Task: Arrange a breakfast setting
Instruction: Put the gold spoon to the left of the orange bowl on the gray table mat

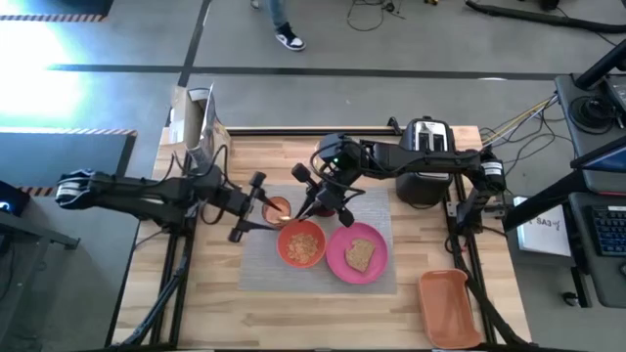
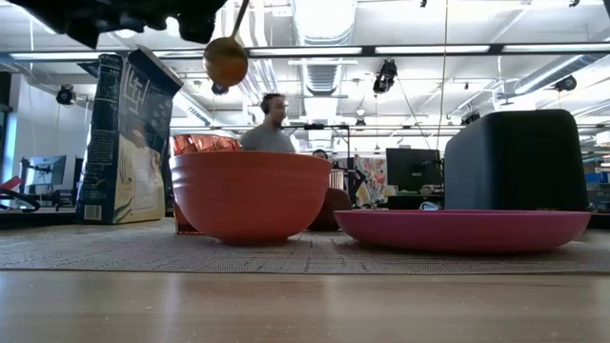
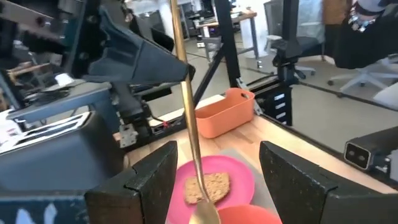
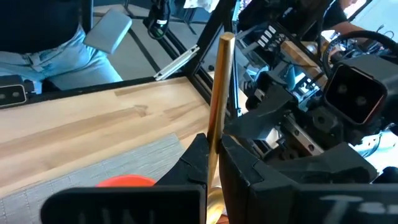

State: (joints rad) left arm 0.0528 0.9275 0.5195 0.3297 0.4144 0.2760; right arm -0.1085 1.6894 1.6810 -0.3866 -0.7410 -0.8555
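Gripped upright in the closed right gripper, the gold spoon hung bowl-end down above the mat, pinched partway along its handle, probably so it could be carried over and laid beside the dishes. From where I stood, the grey woven placemat lay mid-table as the base for everything. On it the pink plate carried the toast slice, with the orange bowl touching or just beside it, apparently filled with cereal. A small orange cup sat near the bowl. Facing the spoon, the left gripper waited with fingers spread and empty, seemingly ready to receive it.
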